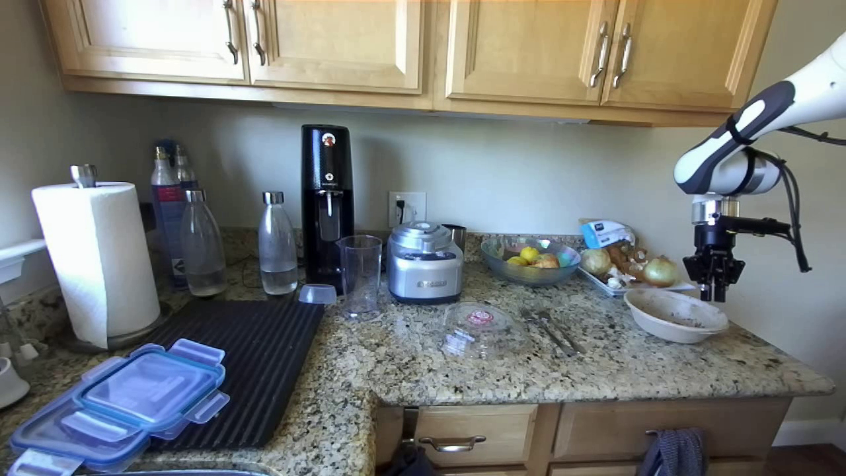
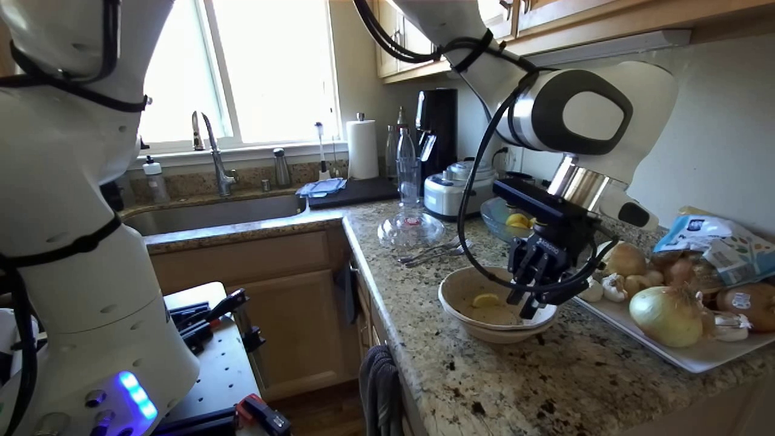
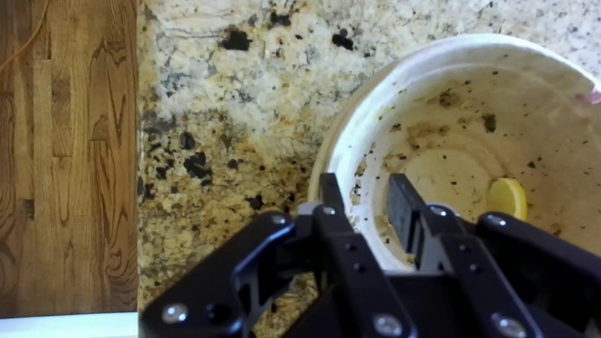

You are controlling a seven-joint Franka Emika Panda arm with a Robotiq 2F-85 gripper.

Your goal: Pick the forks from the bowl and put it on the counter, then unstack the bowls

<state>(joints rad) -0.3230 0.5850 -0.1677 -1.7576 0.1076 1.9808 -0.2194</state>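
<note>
Bowls (image 2: 502, 335) nested on the counter (image 2: 460, 375) in an exterior view, lemon wedge (image 2: 486, 300) in the top one! In an exterior view, forks (image 1: 560, 336) lie to one side and the gripper (image 1: 712, 294) hangs over the bowls. Now the wrist view: fingers apart, rim showing between them. These bowls look light, stiff, perhaps slick inside; best pinch the upper rim alone, gently.

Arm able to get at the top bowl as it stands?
Probably yes: the jaws stand open, roughly over the edge of the top bowl, its rim showing between. Lifting it without the bottom bowl looks less certain; they're nested.
</note>
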